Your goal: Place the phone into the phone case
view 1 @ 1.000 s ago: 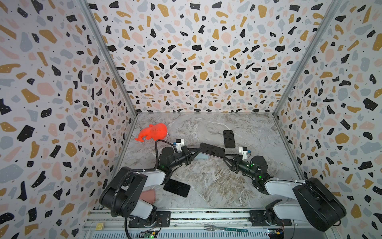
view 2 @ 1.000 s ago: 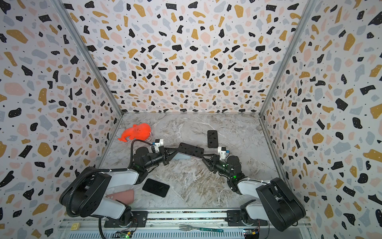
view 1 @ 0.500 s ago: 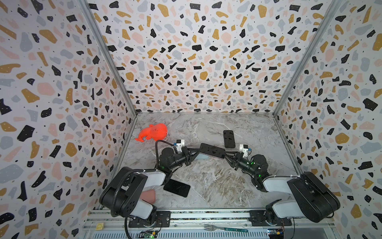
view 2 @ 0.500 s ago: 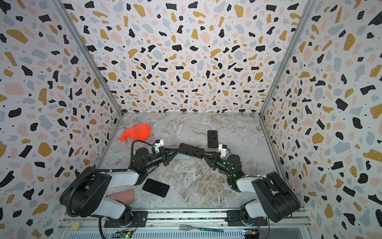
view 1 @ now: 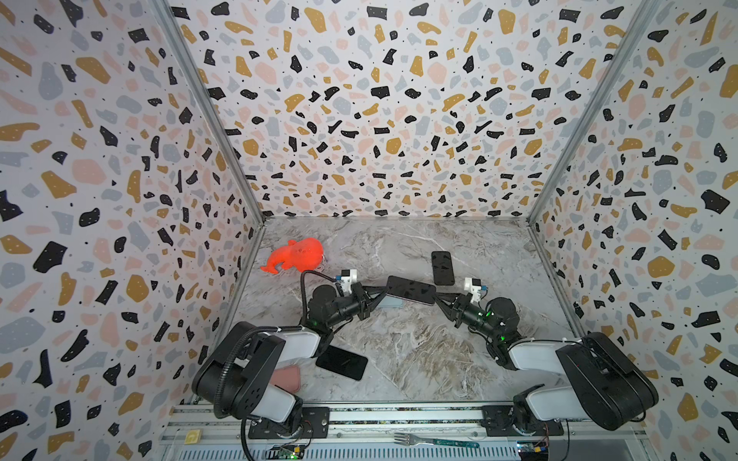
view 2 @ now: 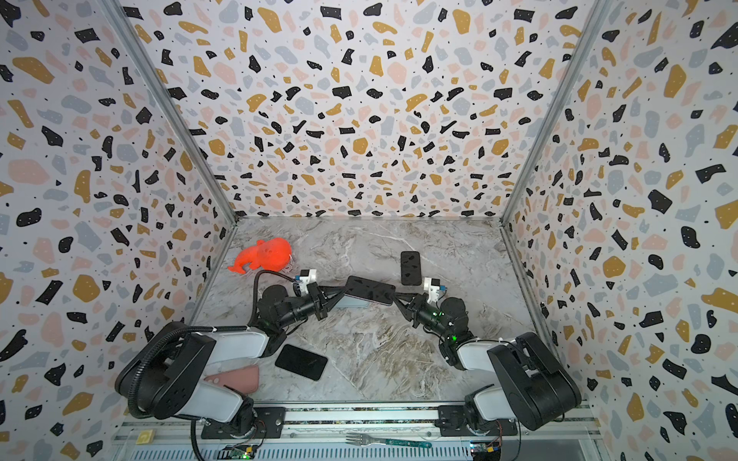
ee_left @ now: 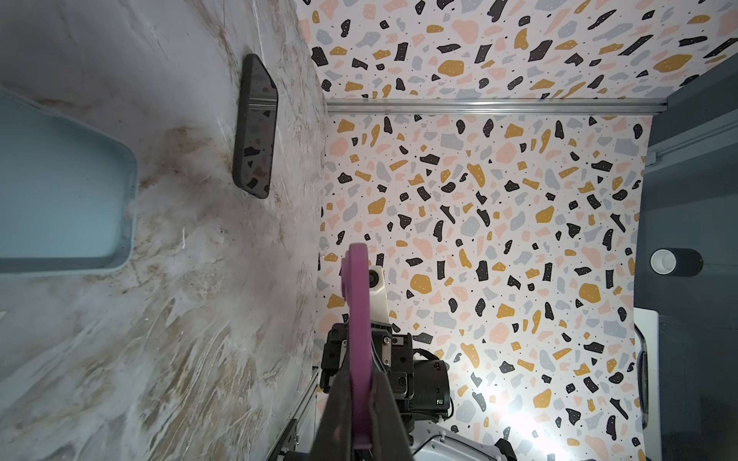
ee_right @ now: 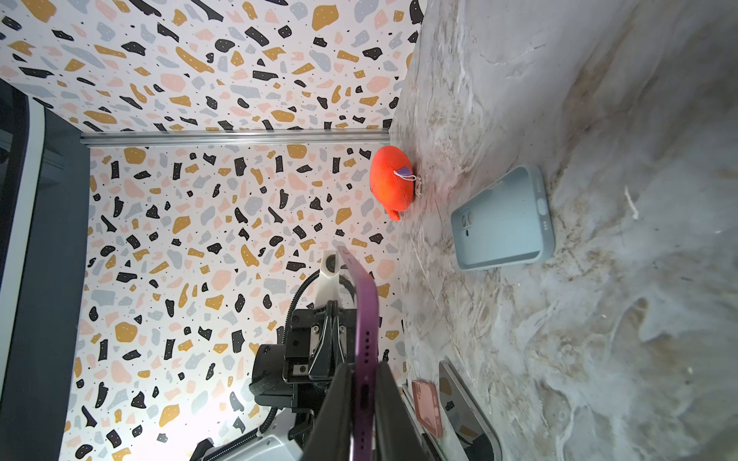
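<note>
Both arms meet over the middle of the marbled surface (view 1: 399, 351), sharing one purple phone (view 1: 411, 290) between them. My left tool (view 1: 383, 293) is clamped shut on the phone's left end. My right tool (view 1: 438, 297) has its fingers (ee_right: 335, 407) pressed against either face of the right end, as the right wrist view shows. The phone hangs roughly level in both top views, dark face up and long axis running left to right, clear of the surface.

The pale blue phone case (ee_right: 503, 219) lies flat on the surface, hollow side up. In both top views only a strip of it peeks out from beneath the phone's left end, just beside my left tool. From the wrist views, phone and case are apart, not touching.

An orange plush toy (view 1: 295, 255) sits near the rear left corner of the surface. A second black phone (view 1: 442, 267) lies flat behind my right tool, near it but not touching. A third black phone (view 1: 342, 362) rests towards the front, just beside the left arm. A pink case (view 1: 285, 377) lies partly hidden under that arm. A fork (view 1: 435, 441) lies on the metal rail in front of the surface.
</note>
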Controlling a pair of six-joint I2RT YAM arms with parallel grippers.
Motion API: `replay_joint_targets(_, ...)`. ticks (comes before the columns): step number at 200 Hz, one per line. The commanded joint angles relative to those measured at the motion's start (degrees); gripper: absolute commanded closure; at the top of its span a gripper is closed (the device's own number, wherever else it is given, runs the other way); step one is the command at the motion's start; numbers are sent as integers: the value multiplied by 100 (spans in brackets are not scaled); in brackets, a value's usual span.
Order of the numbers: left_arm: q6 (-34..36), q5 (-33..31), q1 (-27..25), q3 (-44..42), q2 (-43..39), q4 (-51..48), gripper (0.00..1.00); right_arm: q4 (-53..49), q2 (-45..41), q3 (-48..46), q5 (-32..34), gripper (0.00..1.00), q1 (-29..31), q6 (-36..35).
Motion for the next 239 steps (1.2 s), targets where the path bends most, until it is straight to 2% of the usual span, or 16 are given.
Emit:
replay_joint_targets(1,175,23,-44,-9,-123,323,100,-31,-247,195,-16,91,-50,-172)
replay_joint_targets(16,367,42,-43,39,-147,8,100,-179,-325,198,-34,92,-96,-262)
replay_joint_targets(44,1267,58,57,292,-250,-1391,47,-479,-416,216,-132,95,-251,-474)
replay_joint_targets(59,2137,-44,160,657,-275,-2675,34,-576,-376,237,-198,96,-319,-583)
replay_joint_targets(68,2725,-142,233,947,-258,-3506,31,-564,-319,259,-267,96,-355,-608)
replay_joint_targets(90,3916,-563,453,1609,-125,-5315,30,-490,-151,290,-462,96,-457,-623)
replay_joint_targets(107,4745,-1193,606,2083,66,-6501,30,-530,-40,356,-600,96,-523,-731)
replay_joint_targets(128,5415,-1998,731,2569,393,-7476,30,-686,141,511,-818,96,-562,-947)
replay_joint_targets(148,5733,-2512,761,2897,694,-7892,31,-905,318,712,-1039,97,-575,-1200)
replay_joint_targets(170,5959,-2659,757,3242,1153,-8132,35,-1182,472,923,-1179,96,-584,-1503)
replay_joint_targets(239,6222,-2975,549,3578,1604,-8282,64,-1388,864,1294,-1514,96,-584,-1880)
